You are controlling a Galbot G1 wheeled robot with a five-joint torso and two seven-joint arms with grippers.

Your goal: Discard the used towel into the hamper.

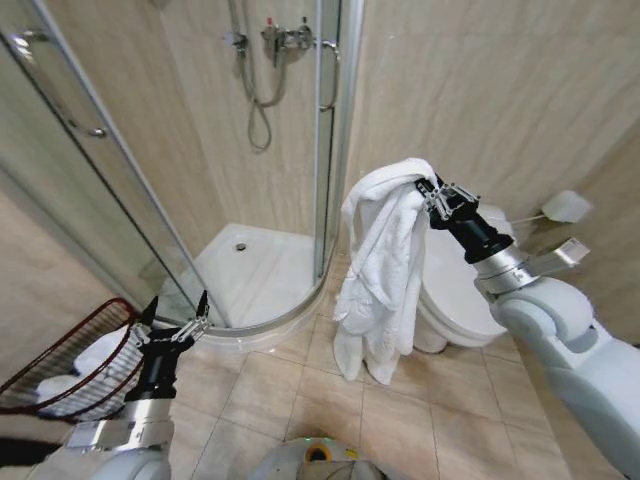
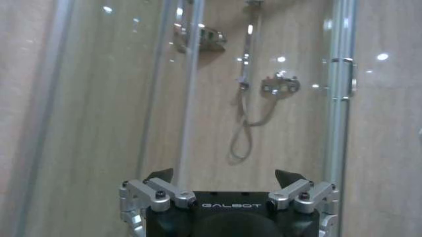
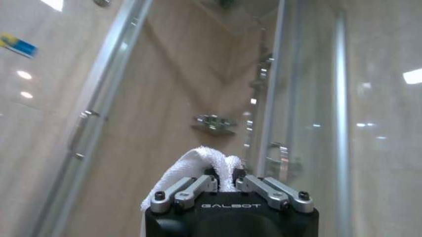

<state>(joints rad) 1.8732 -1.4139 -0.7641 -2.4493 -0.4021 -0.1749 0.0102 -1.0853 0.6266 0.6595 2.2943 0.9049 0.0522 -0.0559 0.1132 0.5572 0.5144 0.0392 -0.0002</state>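
Towel (image 1: 378, 262) clamped in raised right tool (image 1: 430, 195), left tool (image 1: 172, 318) open

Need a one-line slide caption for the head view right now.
Right gripper holds the white towel aloft beside the toilet; open left gripper waits near the hamper.
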